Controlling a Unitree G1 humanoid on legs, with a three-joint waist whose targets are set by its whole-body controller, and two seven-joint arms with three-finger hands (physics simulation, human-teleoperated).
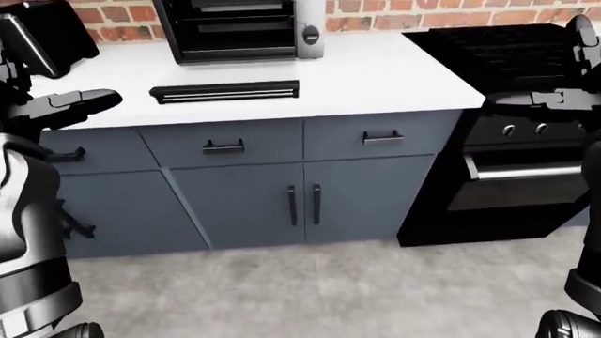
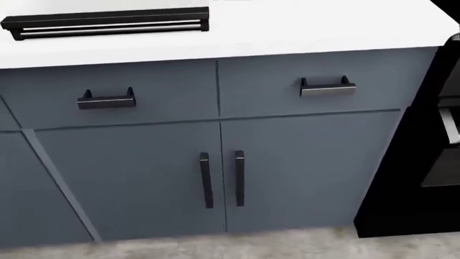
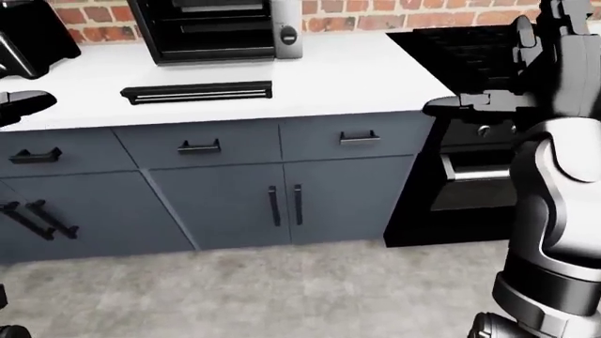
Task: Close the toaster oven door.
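Grey floor (image 1: pixel 310 282) lies nearest, then slate cabinet doors (image 2: pixel 215 178) under the white bench (image 1: pixel 375 77). Neither robot hand touches anything: the left robot hand (image 1: pixel 79 102) and right robot hand (image 3: pixel 460 104) hover at bench height, fingers apparently apart. Farthest, against the brick, the toaster oven (image 1: pixel 239 28) stands with its door (image 1: pixel 223 91) dropped flat, likely needing a closer approach.
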